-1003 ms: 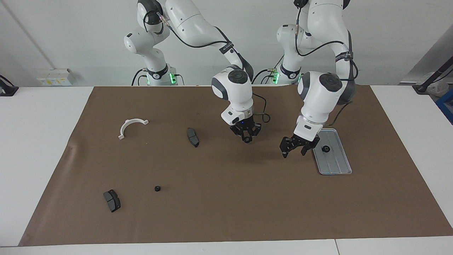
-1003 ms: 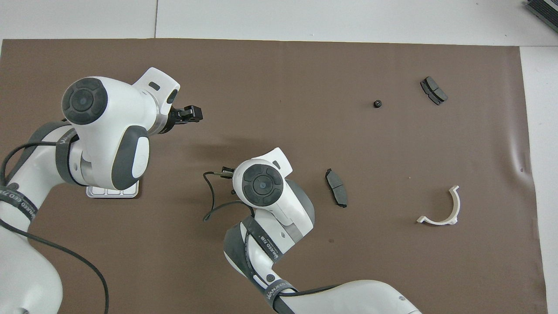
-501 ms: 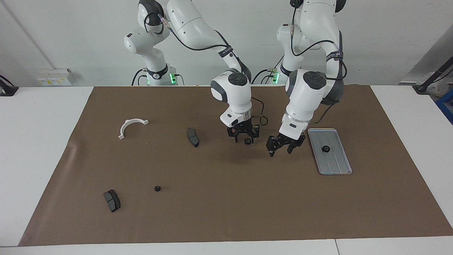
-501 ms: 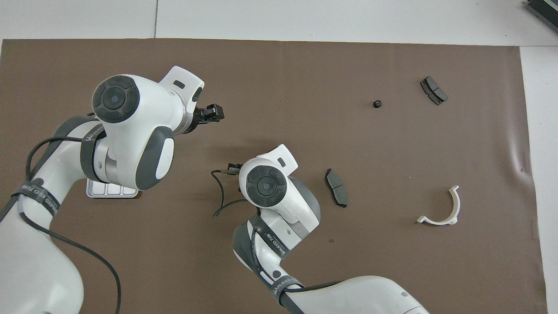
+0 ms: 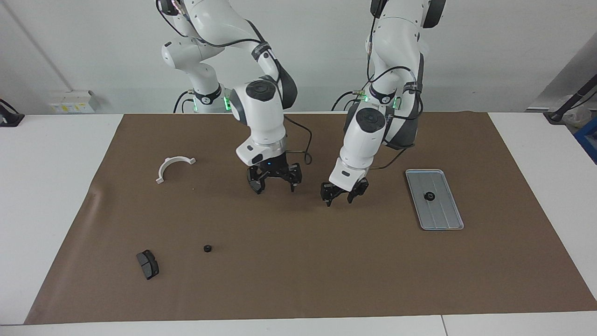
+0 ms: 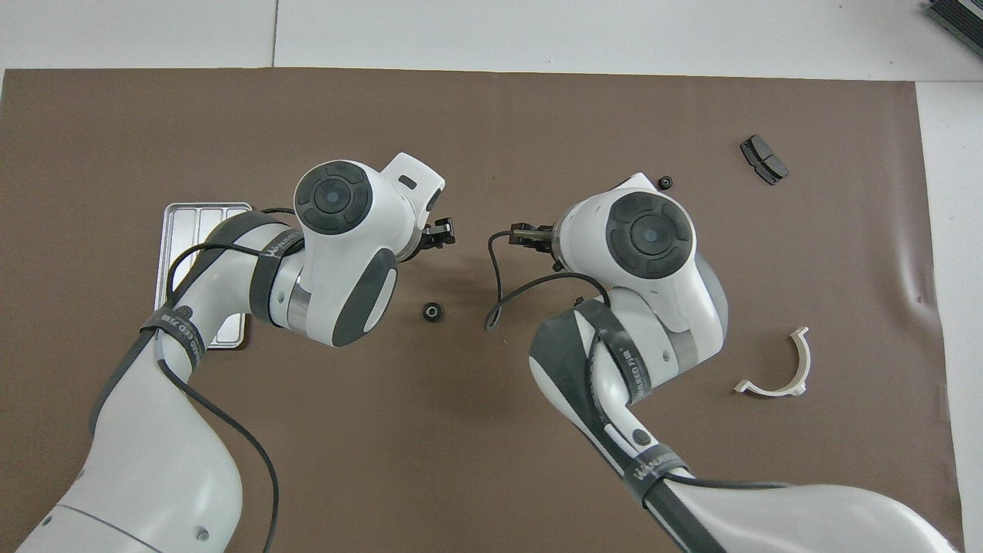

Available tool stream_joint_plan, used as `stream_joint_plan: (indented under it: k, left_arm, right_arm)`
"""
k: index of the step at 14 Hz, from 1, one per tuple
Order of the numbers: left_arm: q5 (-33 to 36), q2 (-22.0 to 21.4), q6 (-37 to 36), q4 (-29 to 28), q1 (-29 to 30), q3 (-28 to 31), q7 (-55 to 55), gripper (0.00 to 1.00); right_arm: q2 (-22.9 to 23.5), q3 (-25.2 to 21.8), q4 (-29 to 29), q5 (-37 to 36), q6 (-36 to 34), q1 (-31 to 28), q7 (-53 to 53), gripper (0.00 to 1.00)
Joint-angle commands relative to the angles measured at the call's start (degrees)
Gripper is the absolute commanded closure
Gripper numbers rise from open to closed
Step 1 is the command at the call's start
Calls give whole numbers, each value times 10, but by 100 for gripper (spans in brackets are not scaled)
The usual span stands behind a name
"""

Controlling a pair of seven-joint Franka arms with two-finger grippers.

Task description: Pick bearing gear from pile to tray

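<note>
A black gear (image 6: 433, 312) lies loose on the brown mat (image 5: 298, 270) mid-table; in the facing view my left gripper hides it. My left gripper (image 5: 339, 196) is open and empty, low over that spot, and also shows in the overhead view (image 6: 439, 234). My right gripper (image 5: 275, 183) is wide open and empty, over the mat where one dark brake pad lay; the pad is hidden. The silver tray (image 5: 440, 217) lies toward the left arm's end with one gear (image 5: 428, 196) on it. Another gear (image 5: 207, 248) lies farther out.
A second brake pad (image 5: 148, 264) and the white half-ring bracket (image 5: 173, 167) lie toward the right arm's end. The tray (image 6: 201, 226) is partly covered by my left arm in the overhead view. White table shows around the mat.
My right gripper opened, left a gear on the mat and moved toward the right arm's end. My left gripper moved from beside the tray to over that gear.
</note>
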Motion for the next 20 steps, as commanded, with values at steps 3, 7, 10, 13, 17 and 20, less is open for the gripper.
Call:
stream_joint_plan:
  k: [3, 7, 10, 13, 17, 20]
  left_arm:
    - [37, -13, 2, -59, -39, 9, -7, 30]
    - [37, -24, 2, -87, -52, 8, -4, 34]
    - [37, -30, -6, -97, -53, 7, -2, 38]
    - [37, -32, -25, -97, -53, 6, -1, 44]
    - [36, -35, -40, -98, -58, 5, -1, 48]
    - [35, -38, -35, -107, -62, 5, -7, 50]
  right_arm:
    - [20, 10, 14, 2, -14, -98, -239, 0]
    - [114, 16, 126, 15, -54, -159, -331, 0]
    - [185, 17, 200, 24, -61, -167, -339, 0]
    - [218, 37, 218, 31, -54, -195, -349, 0]
    - [220, 44, 211, 33, -58, -210, -378, 0]
    - [222, 44, 207, 34, -52, -212, -378, 0]
